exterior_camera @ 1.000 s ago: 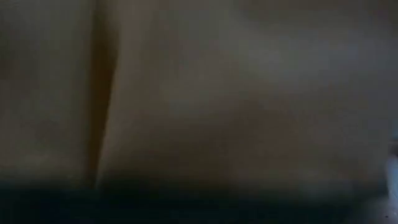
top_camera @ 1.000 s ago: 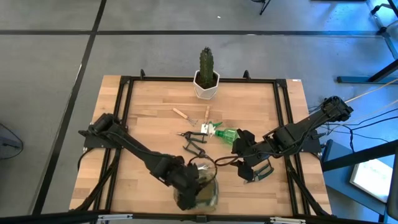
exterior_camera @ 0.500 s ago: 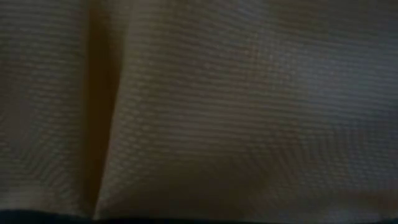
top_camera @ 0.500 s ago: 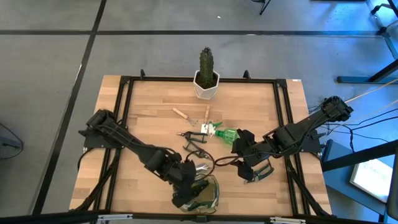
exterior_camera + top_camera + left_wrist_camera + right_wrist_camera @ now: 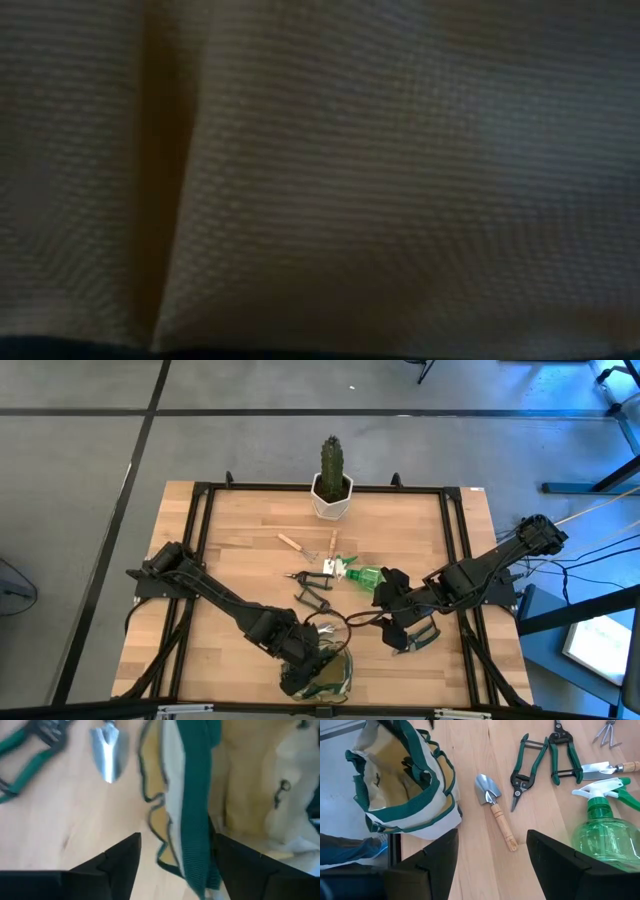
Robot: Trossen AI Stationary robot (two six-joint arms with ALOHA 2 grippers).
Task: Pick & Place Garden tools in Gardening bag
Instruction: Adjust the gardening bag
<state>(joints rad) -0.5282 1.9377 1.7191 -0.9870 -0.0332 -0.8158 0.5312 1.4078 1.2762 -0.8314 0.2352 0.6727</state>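
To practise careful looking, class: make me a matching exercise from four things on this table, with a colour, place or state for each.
Things:
1. gardening bag
2. sprayer
3. trowel beside the bag
4. cactus

Descriptions:
A. stands in a white pot at the table's edge
B. translucent green, lying on its side
C. metal blade, wooden handle
D. fabric, green trim, top open

Pairs: 1-D, 2-B, 3-C, 4-A

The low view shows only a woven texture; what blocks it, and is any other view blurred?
Low view: fabric fills the frame, probably the gardening bag right against the lens. Left wrist view: motion-blurred, trowel and bag strap smeared. High and right wrist views: sharp.
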